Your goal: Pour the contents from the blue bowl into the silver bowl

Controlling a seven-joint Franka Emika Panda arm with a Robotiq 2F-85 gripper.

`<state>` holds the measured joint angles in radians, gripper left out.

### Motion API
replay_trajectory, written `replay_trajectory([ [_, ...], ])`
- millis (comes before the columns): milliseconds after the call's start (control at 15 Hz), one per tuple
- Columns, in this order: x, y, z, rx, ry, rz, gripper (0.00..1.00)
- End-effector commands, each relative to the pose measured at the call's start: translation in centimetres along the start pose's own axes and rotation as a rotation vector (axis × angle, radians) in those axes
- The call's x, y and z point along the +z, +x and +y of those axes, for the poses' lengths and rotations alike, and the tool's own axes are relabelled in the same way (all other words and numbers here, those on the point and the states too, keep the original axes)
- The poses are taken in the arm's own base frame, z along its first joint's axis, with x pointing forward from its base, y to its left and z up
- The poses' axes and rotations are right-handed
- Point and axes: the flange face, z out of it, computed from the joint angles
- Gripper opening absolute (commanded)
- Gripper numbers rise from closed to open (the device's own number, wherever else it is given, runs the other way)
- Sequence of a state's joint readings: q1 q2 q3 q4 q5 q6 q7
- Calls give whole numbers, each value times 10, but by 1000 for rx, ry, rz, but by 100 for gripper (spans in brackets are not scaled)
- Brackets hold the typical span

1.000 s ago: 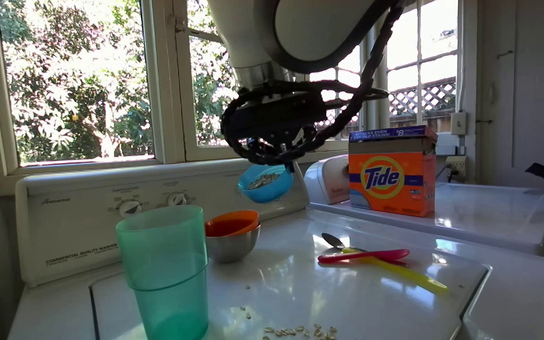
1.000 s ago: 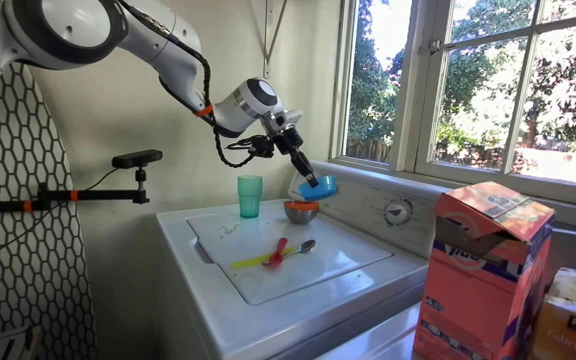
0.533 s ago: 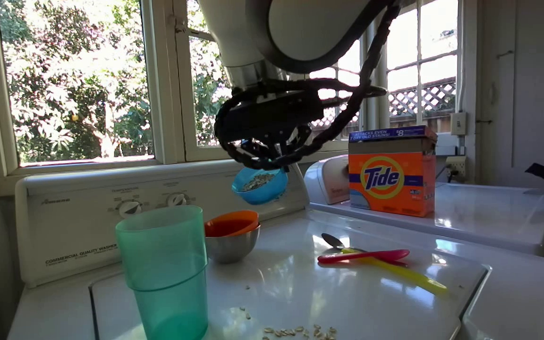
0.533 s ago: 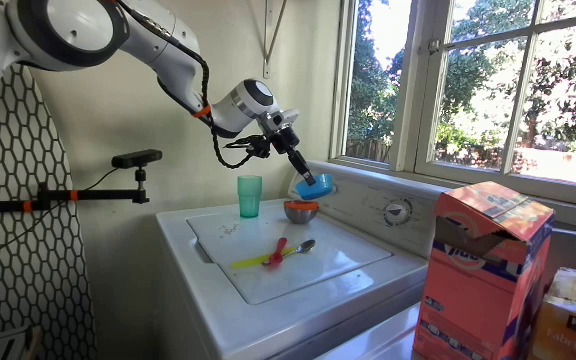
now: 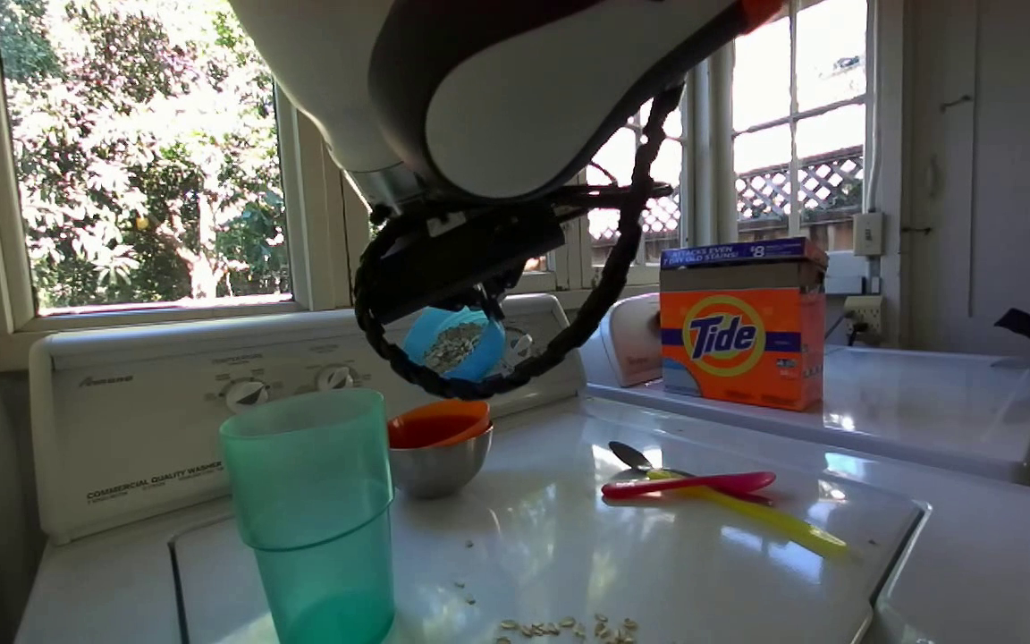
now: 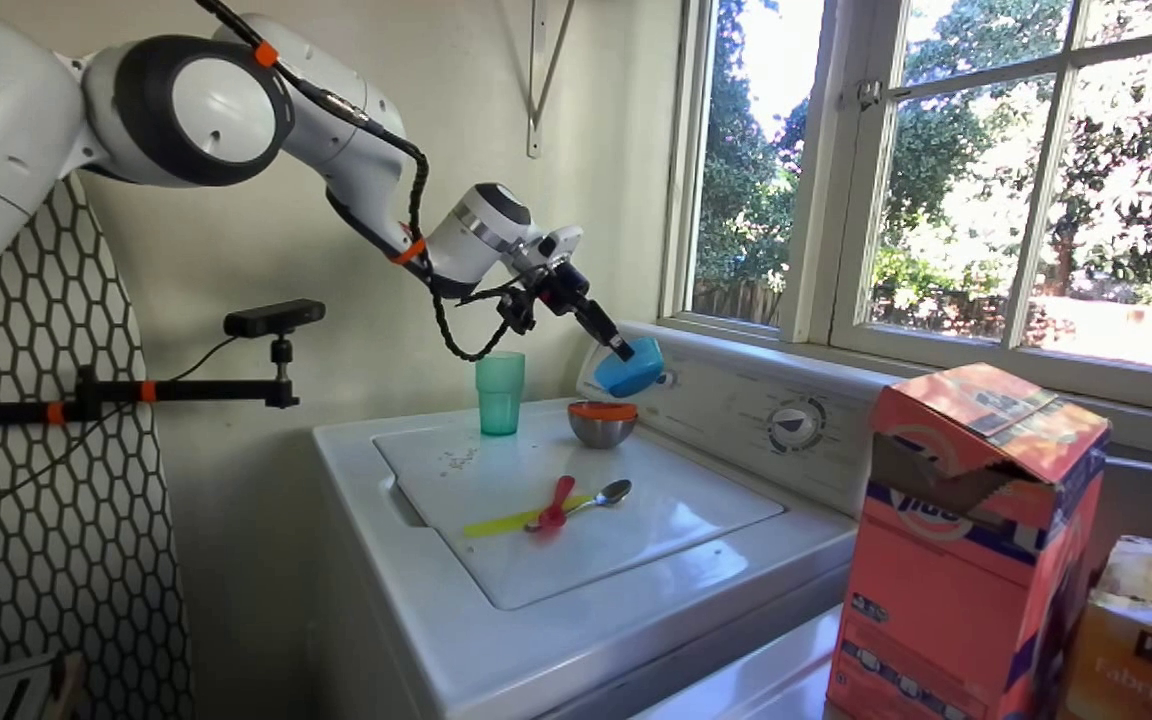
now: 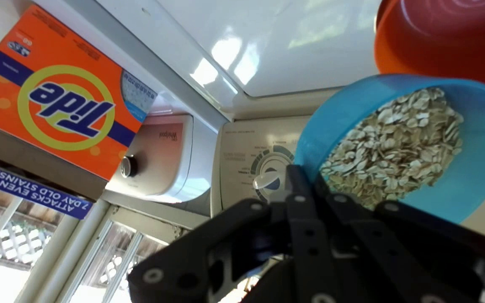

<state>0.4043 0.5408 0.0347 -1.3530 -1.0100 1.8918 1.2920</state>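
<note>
My gripper is shut on the rim of the blue bowl. In the wrist view the fingertips pinch the rim of the blue bowl, and pale oats lie inside it. The bowl is tilted and held in the air, with its oats also showing in an exterior view. The silver bowl stands below it on the washer, with an orange bowl nested in it; it shows in both exterior views. In the wrist view the orange interior shows beside the blue bowl; the silver outside is mostly hidden.
A teal tumbler stands near the silver bowl. Spoons and loose oats lie on the washer lid. The control panel rises behind the bowls. A Tide box stands on the neighbouring machine.
The gripper and blue bowl have moved left in an exterior view, over the silver bowl. The blue bowl has tilted more, and more of its oats show. The silver bowl has not moved.
</note>
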Motion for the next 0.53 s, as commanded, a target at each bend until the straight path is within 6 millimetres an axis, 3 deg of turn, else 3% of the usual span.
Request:
replay_trajectory([
  [0, -3, 8, -22, -62, -33, 86, 1],
  [467, -29, 11, -35, -239, -97, 73, 1],
])
